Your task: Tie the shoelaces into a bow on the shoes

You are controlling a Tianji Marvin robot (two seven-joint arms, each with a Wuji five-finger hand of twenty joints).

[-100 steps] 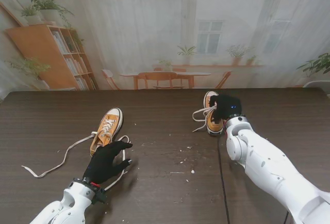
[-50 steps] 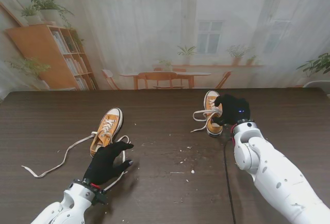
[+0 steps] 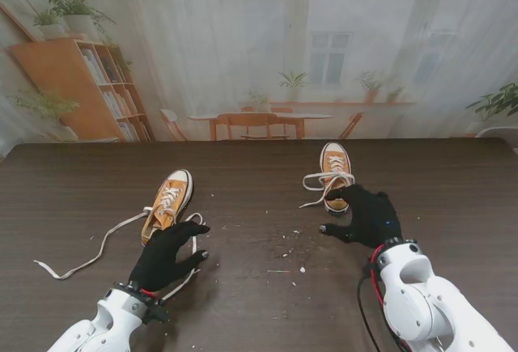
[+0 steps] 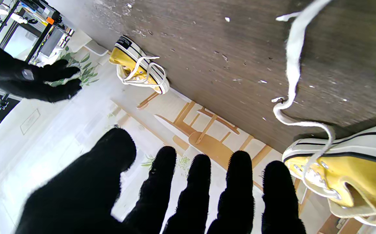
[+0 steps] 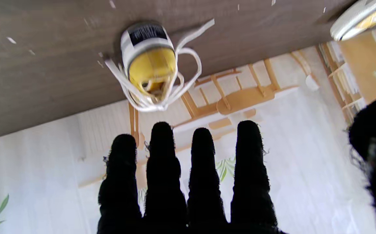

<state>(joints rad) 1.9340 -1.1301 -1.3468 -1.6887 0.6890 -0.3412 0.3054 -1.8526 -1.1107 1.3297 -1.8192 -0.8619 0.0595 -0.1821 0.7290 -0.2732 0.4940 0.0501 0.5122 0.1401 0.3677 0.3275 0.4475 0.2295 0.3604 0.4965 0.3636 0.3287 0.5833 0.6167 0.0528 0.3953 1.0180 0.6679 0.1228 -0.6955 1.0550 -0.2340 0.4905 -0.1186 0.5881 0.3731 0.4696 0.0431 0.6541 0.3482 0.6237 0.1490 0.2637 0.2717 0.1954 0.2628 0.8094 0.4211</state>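
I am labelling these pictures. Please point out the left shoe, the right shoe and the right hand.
left shoe [image 3: 167, 204]: stand view, on its laced top.
right shoe [image 3: 336, 163]: stand view, on its yellow upper.
right hand [image 3: 369, 216]: stand view, on the back of the black glove.

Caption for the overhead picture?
Two gloved hands, left hand and right hand, hover open near two yellow sneakers with loose laces.

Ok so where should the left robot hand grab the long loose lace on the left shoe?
Judging by its pose, pinch the long lace mid-run, coming from above: it lies flat and curved, clear of the left shoe. The left robot hand is open nearby.
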